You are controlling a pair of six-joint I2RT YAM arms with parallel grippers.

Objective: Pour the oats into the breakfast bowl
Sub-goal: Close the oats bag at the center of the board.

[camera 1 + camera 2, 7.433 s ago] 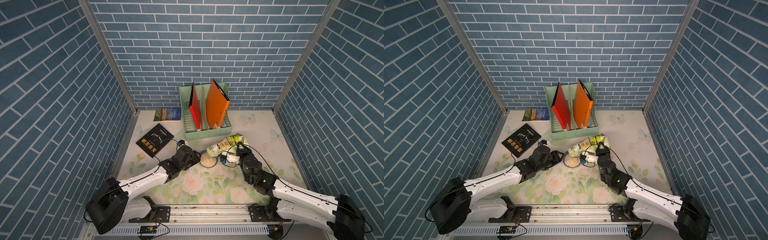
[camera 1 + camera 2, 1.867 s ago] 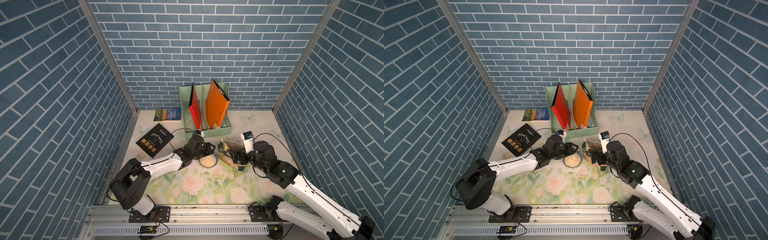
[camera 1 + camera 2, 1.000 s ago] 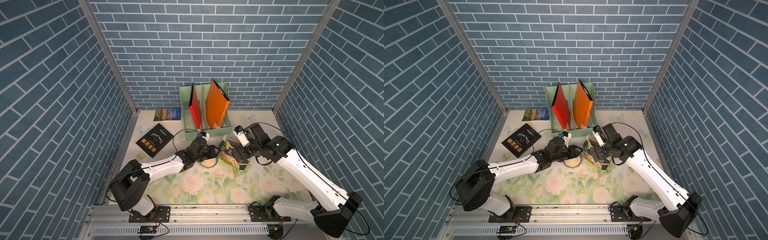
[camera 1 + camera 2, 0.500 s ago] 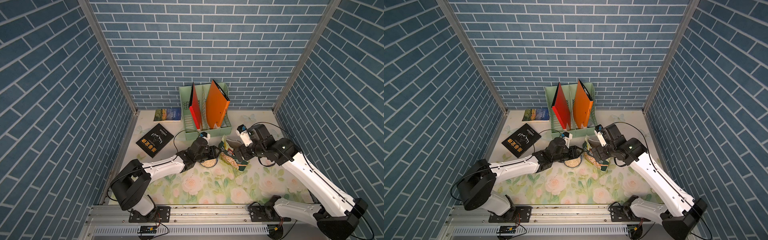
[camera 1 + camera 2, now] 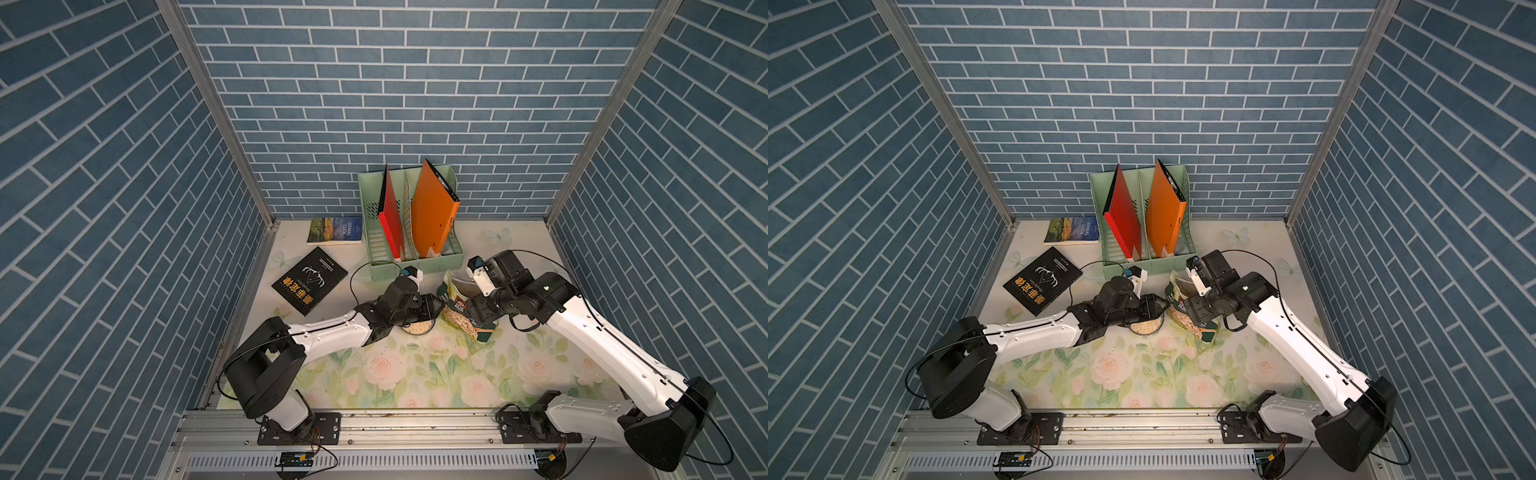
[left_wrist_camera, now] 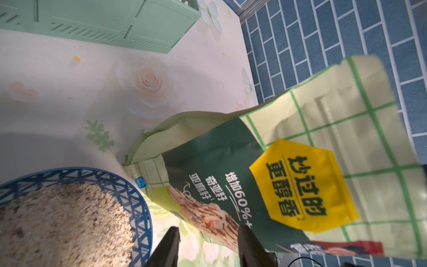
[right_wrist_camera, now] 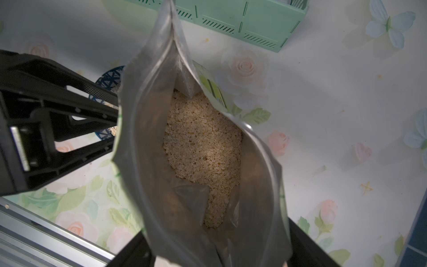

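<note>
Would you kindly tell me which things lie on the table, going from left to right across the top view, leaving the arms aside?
black book → bowl → oat pouch

Oats (image 6: 57, 222) in bowl (image 6: 129, 191); pouch (image 6: 254, 173) just right; file rack (image 5: 415, 266) behind; book (image 5: 334, 230) left of rack.

- Walls (image 5: 374, 83): three, blue brick pattern, pale mortar lines.
- Corner posts (image 5: 224, 124): grey metal.
- Table cover (image 5: 415, 374): cream, printed with pink roses, green leaves and butterflies.
- File rack (image 5: 449, 264): mint green, against the back wall; red folder (image 5: 392, 224) and orange folder (image 5: 432, 212) inside.
- Black book (image 5: 309, 279), landscape-cover book (image 5: 336, 230): lying flat beside the rack.
- Rail (image 5: 415, 428): aluminium, front edge.
</note>
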